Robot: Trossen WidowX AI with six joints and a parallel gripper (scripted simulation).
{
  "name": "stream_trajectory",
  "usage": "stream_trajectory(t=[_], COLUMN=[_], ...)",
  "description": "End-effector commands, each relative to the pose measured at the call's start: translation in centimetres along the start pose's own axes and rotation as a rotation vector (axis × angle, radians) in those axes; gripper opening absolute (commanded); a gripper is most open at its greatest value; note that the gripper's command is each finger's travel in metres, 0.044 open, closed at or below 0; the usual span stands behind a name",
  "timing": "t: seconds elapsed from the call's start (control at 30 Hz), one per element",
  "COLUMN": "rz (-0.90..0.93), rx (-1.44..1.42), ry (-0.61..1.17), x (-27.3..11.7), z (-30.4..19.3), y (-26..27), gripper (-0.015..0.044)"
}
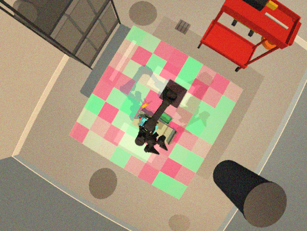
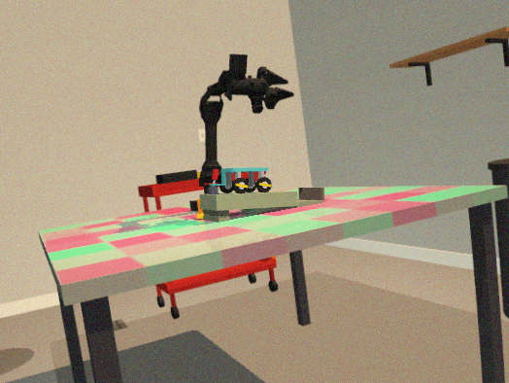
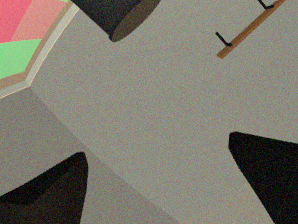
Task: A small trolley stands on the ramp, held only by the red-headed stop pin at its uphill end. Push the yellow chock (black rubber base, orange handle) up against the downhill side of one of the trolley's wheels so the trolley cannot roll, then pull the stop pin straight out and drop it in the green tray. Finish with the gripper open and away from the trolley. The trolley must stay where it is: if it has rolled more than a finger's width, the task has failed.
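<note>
My gripper (image 1: 163,152) (image 2: 290,87) (image 3: 160,151) is open and empty, high above the table and pointing outward, well clear of the trolley. The trolley (image 1: 142,121) (image 2: 245,170), cyan with black wheels, stands near the raised end of the ramp (image 1: 167,130) (image 2: 253,200); the arm hides much of it in the top view. The red head of the stop pin (image 1: 140,117) (image 2: 215,176) shows at the trolley's uphill end. The chock (image 1: 145,105) (image 2: 200,209) lies on the table off the ramp's uphill end, its orange handle visible. The green tray (image 1: 166,118) lies beside the ramp.
A brown block (image 2: 311,193) stands by the ramp's low end. The arm's dark base (image 1: 177,95) is on the patchwork table (image 1: 181,187) (image 2: 185,258), beyond the tray. A red cart (image 1: 228,42) (image 2: 219,277) stands on the floor beyond the table.
</note>
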State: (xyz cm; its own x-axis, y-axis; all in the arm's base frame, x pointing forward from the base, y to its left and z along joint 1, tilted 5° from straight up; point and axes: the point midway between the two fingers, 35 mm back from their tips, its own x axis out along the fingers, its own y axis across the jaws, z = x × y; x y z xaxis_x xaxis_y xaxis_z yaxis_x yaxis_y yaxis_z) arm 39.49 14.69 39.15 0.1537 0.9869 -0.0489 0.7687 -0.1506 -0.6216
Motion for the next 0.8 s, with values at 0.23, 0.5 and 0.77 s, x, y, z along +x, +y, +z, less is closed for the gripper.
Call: stream_trajectory(t=[0.23,0.5,0.77], rz=[0.29,0.715,1.133], rx=[0.379,0.915,1.429], ry=[0.124,0.343,0.589], x=[-4.5,-12.4,-20.7], z=[1.9,8.0,17.6], y=[4.8,10.1,11.1], gripper=[0.019,0.019,0.019])
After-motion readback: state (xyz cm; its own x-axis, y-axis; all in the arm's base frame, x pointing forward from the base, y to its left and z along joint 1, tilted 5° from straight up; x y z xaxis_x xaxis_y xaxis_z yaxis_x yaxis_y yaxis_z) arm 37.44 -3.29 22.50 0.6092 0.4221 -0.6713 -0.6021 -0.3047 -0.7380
